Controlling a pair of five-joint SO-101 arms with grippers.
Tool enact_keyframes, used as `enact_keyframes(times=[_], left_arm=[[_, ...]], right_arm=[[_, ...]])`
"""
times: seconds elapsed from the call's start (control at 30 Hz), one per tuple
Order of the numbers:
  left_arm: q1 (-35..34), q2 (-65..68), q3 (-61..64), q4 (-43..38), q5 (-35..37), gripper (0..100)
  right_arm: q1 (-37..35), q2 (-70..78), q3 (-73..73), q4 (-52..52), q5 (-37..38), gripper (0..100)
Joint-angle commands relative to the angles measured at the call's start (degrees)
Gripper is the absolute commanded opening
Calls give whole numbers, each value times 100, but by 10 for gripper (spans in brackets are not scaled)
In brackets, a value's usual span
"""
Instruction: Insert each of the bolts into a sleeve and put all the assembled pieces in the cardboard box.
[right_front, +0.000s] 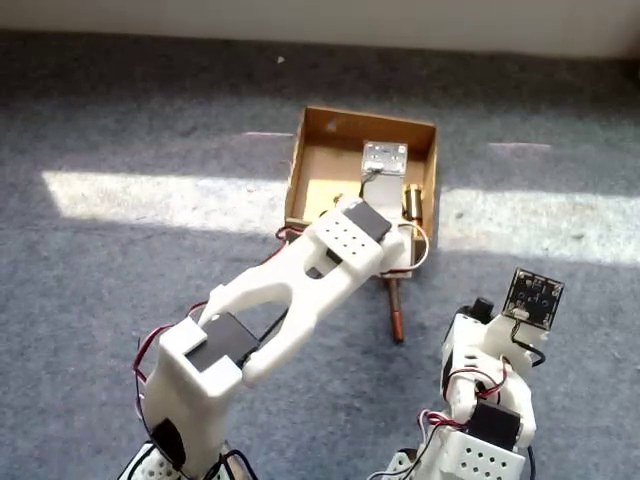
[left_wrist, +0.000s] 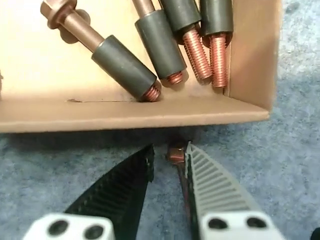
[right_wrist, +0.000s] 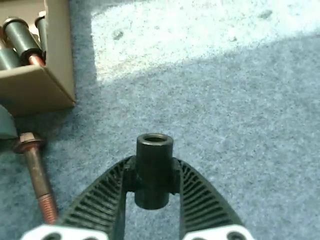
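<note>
Grey carpet (right_front: 120, 120) bears cardboard box (left_wrist: 150, 114) of sleeved bolts (left_wrist: 125, 67); left tool (left_wrist: 170, 151) spread, right tool (right_wrist: 152, 166) pinching a sleeve (right_wrist: 154, 149).

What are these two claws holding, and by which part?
The right gripper clamps a sleeve around its middle. The left gripper is open, holding nothing.

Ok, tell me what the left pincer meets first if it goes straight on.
The bolt head, lying between the open left pincer's tips, with the box wall right behind it. Depth is unclear, so it may pass over the head.
</note>
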Motion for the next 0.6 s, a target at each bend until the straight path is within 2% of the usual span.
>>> enact_keyframes(times=[0.0, 0.27, 0.57], left_arm=[[75, 259, -356, -237, 62, 127], [479, 593, -620, -35, 62, 127], [541, 347, -620, 211, 79, 127]], right_arm=[[75, -92, 769, -101, -44, 5], [75, -92, 769, -101, -44, 5], [75, -92, 769, -101, -44, 5]])
